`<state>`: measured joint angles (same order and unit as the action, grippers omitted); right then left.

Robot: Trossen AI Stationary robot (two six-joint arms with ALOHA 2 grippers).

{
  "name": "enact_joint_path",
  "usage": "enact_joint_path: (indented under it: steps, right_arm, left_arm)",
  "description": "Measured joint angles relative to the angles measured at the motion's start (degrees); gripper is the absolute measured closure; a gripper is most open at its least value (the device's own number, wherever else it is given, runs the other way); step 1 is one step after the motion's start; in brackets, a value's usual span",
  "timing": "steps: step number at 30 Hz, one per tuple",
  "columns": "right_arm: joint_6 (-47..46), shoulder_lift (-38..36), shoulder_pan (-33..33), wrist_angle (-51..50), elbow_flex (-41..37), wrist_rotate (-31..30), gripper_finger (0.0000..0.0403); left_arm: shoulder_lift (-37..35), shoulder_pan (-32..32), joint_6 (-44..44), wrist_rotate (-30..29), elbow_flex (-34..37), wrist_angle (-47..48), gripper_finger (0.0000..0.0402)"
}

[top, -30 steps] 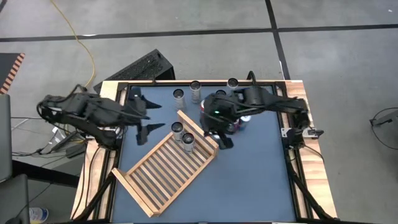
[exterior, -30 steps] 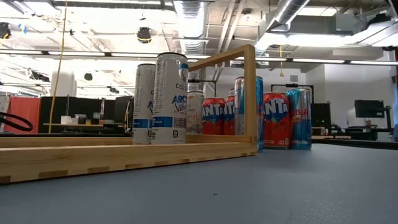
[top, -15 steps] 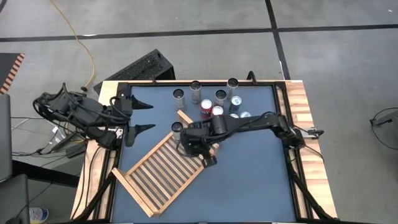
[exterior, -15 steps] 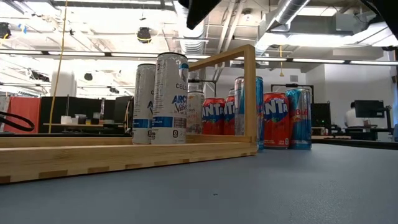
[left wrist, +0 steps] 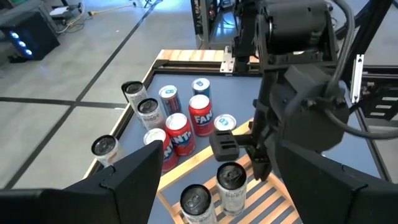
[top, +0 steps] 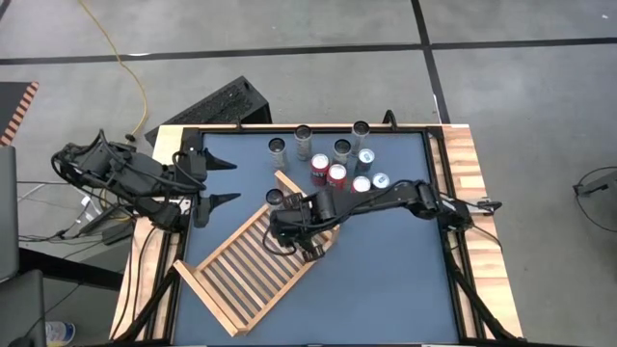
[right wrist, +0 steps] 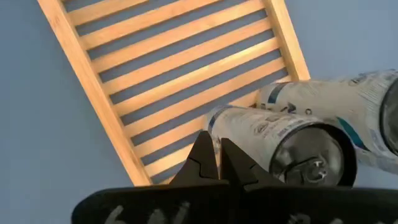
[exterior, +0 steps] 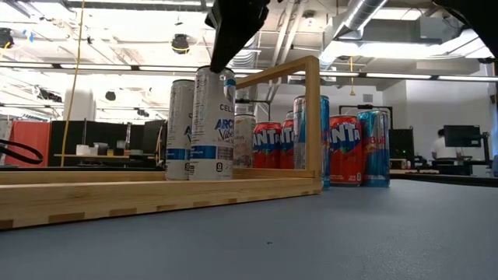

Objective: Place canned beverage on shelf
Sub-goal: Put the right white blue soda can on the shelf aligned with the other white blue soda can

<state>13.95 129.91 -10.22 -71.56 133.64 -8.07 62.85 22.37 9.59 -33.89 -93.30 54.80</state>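
A tall white can (exterior: 213,124) stands upright on the shelf (top: 258,263); rigid, smooth, best gripped mid-body. Right gripper (right wrist: 217,163), fingers pressed together and empty, is seen just above it.

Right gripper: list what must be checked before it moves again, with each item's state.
1. Right gripper shut and empty: ok, fingers together with nothing between them.
2. Front white can and second white can upright on the shelf: ok.
3. Gap between right gripper and front white can's top: cannot tell; in the low view the tip shows right at its rim.
4. Left gripper clear of the shelf: ok, open at the table's left side.
5. Loose cans upright beyond the shelf, ready for picking: ok.
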Motion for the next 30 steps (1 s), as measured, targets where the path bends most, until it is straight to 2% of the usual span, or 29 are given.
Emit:
enact_joint_path:
  steps: [25, 30]
  right_arm:
    - [2.0, -0.1, 1.4, 5.0, 0.1, -1.3, 0.0403]
    - [3.5, -3.1, 0.4, 4.5, 1.2, -1.0, 0.0403]
  left_arm:
    - [0.0, 0.0, 0.6, -1.3, 0.0, 0.2, 0.0104]
    - [0.0, 0.0, 0.6, -2.8, 0.0, 0.2, 0.0104]
